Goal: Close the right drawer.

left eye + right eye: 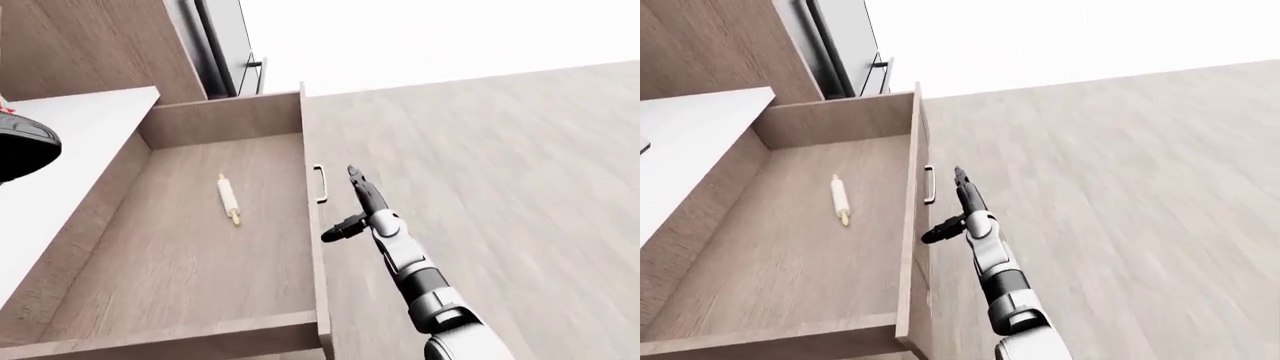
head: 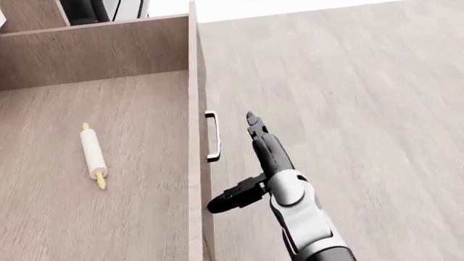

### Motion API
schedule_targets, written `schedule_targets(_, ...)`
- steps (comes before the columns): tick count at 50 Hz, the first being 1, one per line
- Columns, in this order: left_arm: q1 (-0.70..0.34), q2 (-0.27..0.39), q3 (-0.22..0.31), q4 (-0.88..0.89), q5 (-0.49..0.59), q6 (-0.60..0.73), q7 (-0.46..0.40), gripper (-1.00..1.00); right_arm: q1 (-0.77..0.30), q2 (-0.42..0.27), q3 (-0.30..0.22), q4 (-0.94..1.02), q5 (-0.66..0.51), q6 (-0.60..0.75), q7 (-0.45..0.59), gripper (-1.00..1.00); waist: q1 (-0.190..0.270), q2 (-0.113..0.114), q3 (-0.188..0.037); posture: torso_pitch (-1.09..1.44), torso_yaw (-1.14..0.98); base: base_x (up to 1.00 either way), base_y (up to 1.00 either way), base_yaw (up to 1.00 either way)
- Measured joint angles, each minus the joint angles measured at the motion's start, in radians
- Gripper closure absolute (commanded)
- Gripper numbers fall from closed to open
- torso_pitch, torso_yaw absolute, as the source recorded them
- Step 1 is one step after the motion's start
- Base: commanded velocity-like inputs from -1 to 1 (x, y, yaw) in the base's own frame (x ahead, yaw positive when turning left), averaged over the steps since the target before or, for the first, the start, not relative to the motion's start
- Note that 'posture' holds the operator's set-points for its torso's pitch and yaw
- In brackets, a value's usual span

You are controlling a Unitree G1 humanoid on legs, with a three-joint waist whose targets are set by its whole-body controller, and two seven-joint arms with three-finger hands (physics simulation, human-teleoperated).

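The right drawer (image 2: 94, 49) stands pulled far out; its wooden inside fills the left half of the head view. A white rolling pin (image 2: 92, 155) with yellow ends lies in it. The drawer's front panel runs top to bottom, with a pale bar handle (image 2: 212, 136) on its outer face. My right hand (image 2: 232, 161) is open just right of that handle. Its fingers (image 2: 255, 129) point up the view and its thumb (image 2: 226, 200) points at the panel. I cannot tell whether the thumb touches the panel. My left hand does not show.
Wood-plank floor (image 2: 348, 109) spreads to the right of the drawer. A white counter (image 1: 60, 180) borders the drawer's left side, with a dark rounded thing (image 1: 22, 146) on it. A tall wooden cabinet (image 1: 90, 45) and a grey appliance (image 1: 225, 60) stand at the top left.
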State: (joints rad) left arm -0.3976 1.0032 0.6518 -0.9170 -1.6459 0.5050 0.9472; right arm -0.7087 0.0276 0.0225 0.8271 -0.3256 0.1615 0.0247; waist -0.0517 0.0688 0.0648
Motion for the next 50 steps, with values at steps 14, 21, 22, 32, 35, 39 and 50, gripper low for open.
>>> schedule_targets(14,0.014,-0.002,0.019,0.01,0.003,0.008,-0.016,-1.0,-0.071,0.043,0.014,0.139,0.003,-0.068,-0.001,-1.0,0.004,0.002,0.001,0.0,0.0,0.0,0.0,0.0)
schedule_targets(21,0.029,-0.002,0.042,0.016,0.007,0.006,-0.026,-1.0,-0.102,0.057,0.017,0.196,0.004,-0.086,0.006,-1.0,0.007,0.001,0.003,0.0,0.0,0.0,0.0,0.0)
schedule_targets(22,0.028,0.0,0.04,0.015,0.005,0.006,-0.026,-1.0,-0.104,0.06,0.019,0.198,0.002,-0.086,0.008,-1.0,0.007,0.001,0.003,0.0,0.0,0.0,0.0,0.0)
schedule_targets(32,0.03,0.003,0.043,0.019,0.003,0.006,-0.026,-1.0,-0.118,0.084,0.027,0.234,-0.003,-0.105,0.034,-1.0,0.008,0.0,0.002,0.0,0.0,0.0,0.0,0.0)
schedule_targets(35,0.025,0.011,0.042,0.02,-0.001,0.004,-0.021,-1.0,-0.121,0.091,0.029,0.24,-0.006,-0.107,0.045,-1.0,0.009,-0.001,0.002,0.0,0.0,0.0,0.0,0.0)
schedule_targets(39,0.023,0.019,0.045,0.022,-0.007,-0.001,-0.017,-1.0,-0.131,0.102,0.031,0.26,-0.01,-0.112,0.054,-1.0,0.009,0.0,0.003,0.0,0.0,0.0,0.0,0.0)
schedule_targets(50,0.014,0.033,0.037,0.036,-0.011,-0.008,-0.016,-1.0,-0.167,0.132,0.036,0.32,-0.015,-0.132,0.098,-1.0,0.009,0.003,0.007,0.0,0.0,0.0,0.0,0.0)
